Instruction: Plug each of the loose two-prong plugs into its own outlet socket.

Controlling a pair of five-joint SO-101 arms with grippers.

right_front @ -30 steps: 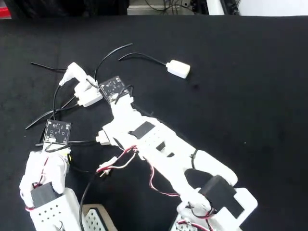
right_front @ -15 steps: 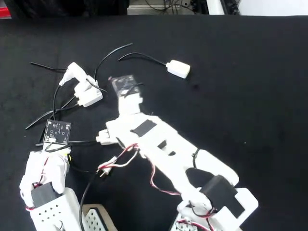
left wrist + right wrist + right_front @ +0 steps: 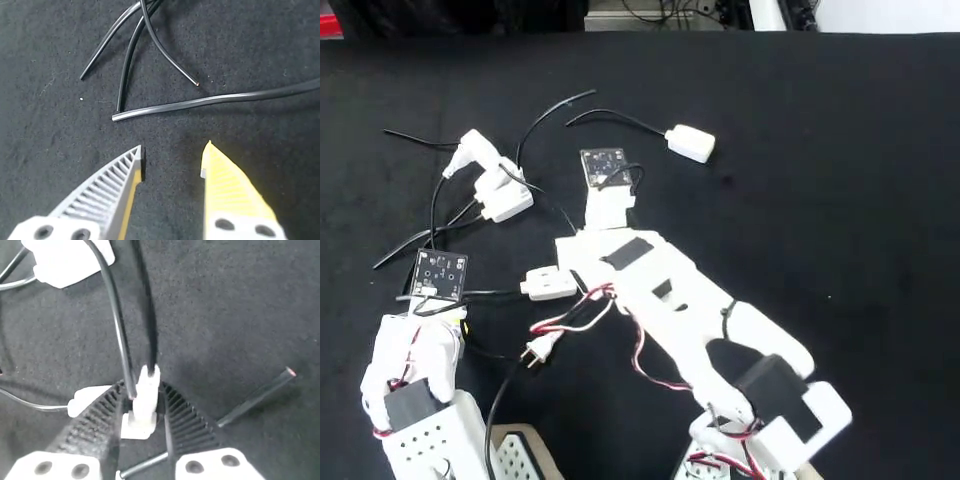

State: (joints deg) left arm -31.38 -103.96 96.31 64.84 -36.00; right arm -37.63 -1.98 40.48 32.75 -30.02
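- The table's (image 3: 860, 200) far edge runs along 12 o'clock in the high view, and a broad stretch of its black cloth lies toward 3 o'clock.
- White blocks (image 3: 503, 203) and tangled cords (image 3: 440, 225) crowd 10 o'clock.
- The right arm (image 3: 660, 290) stretches from 5 o'clock to mid-table. The right gripper (image 3: 142, 385) is clenched on a white plug (image 3: 144, 407).
- The left arm (image 3: 415, 390) sits at 7 o'clock. The left gripper (image 3: 172, 150) has its fingers spread over the cloth.
- A loose two-prong plug (image 3: 538, 350) lies between the arms.

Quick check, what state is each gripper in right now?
Left gripper: open, holding nothing.
Right gripper: closed on a plug.
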